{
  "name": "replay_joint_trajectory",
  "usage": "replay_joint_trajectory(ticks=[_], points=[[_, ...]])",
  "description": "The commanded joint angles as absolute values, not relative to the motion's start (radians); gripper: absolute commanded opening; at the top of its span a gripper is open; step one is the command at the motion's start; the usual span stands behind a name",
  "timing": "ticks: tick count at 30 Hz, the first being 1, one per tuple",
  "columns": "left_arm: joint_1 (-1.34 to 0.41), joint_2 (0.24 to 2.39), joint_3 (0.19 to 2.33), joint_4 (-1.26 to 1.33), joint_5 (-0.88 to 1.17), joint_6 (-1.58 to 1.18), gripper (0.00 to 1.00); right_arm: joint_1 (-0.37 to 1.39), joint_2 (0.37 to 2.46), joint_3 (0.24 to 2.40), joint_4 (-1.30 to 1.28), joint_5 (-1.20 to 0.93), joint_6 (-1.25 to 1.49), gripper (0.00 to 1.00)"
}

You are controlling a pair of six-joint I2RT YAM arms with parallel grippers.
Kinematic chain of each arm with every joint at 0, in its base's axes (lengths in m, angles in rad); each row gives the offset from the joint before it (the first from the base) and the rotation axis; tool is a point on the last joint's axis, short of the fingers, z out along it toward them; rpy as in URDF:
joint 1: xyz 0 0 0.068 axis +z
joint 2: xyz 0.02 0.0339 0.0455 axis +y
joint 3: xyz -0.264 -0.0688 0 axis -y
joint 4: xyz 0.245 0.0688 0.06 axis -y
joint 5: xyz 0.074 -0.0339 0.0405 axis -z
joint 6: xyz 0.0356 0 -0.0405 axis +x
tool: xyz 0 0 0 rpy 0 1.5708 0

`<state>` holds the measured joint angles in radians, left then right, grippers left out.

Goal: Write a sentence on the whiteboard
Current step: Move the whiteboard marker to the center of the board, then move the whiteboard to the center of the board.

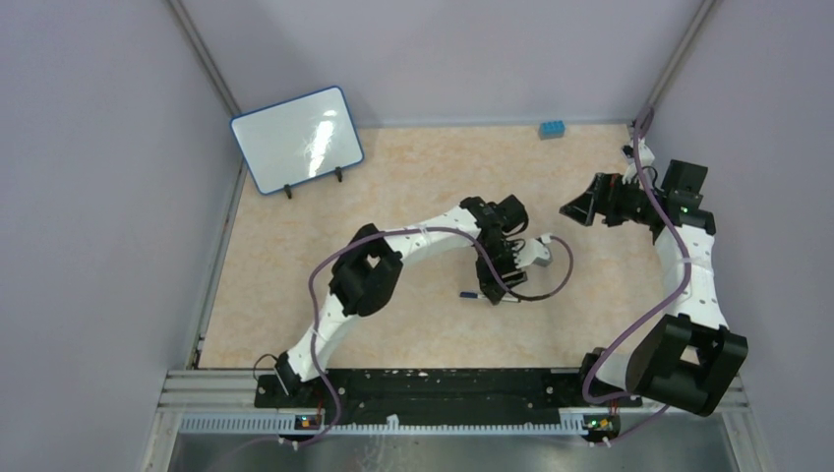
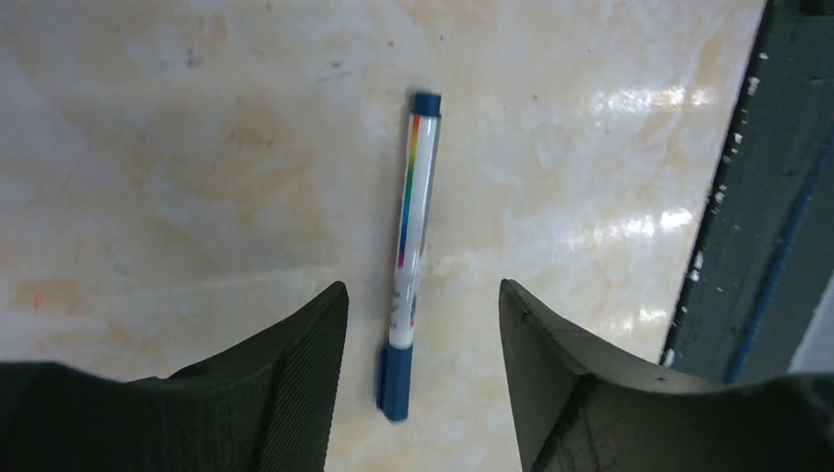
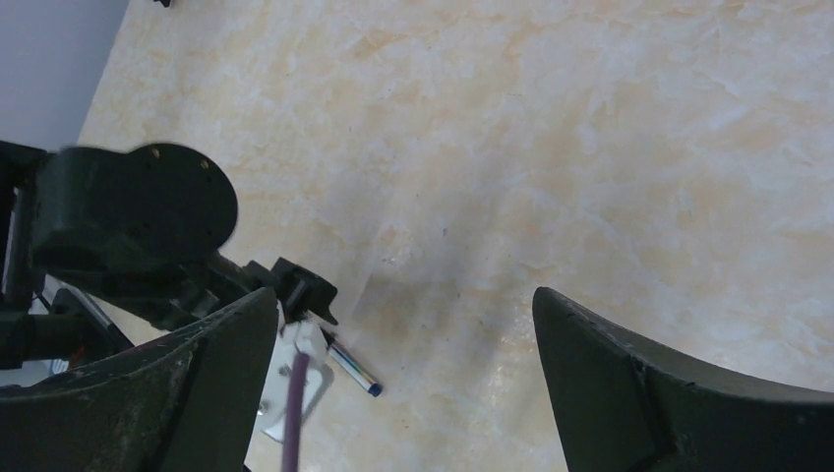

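The left arm (image 1: 423,239) and right arm (image 1: 688,270) share white link shells, blocky black joint housings and a looping purple cable (image 1: 314,290), with green lights at six o'clock on their bases, and the left gripper (image 2: 423,287) shows matte black ribbed fingers (image 2: 305,383).

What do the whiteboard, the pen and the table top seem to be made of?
The whiteboard: glossy white face, likely coated, since it shows a bright glare; thin blue rim, probably plastic.
The pen: smooth plastic by its look, white barrel with a rainbow stripe, blue cap.
The table top: beige marble pattern with shiny reflections; stone or laminate, I cannot tell.
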<state>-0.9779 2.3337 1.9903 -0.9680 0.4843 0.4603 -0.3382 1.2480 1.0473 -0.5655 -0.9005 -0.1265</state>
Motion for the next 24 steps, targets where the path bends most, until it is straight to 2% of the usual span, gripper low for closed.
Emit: replay_joint_trajectory(ticks=[1,8,16,18,20,24], points=[[-0.873,2.146,1.976,-1.049,0.587,0.469,0.65,-0.348,1.225,1.038,-0.536,-0.957,-0.129,0.97],[-0.579,1.935,1.790,-1.087,0.426,0.723,0.67,-0.347,1.228,1.029,-0.559,-0.989,-0.156,0.96],[-0.244,1.886,1.672,-0.973,0.204,1.080,0.67,-0.346,1.230,1.023,-0.558,-1.015,-0.155,0.96],[-0.194,1.914,1.671,-0.883,0.127,1.056,0.65,-0.345,1.230,1.019,-0.557,-1.014,-0.155,0.96],[-0.145,1.967,1.730,-0.873,0.135,0.970,0.64,-0.346,1.229,1.017,-0.556,-1.015,-0.156,0.96],[-0.064,2.062,1.816,-0.799,0.123,0.629,0.62,-0.345,1.228,1.015,-0.558,-1.014,-0.160,0.96]])
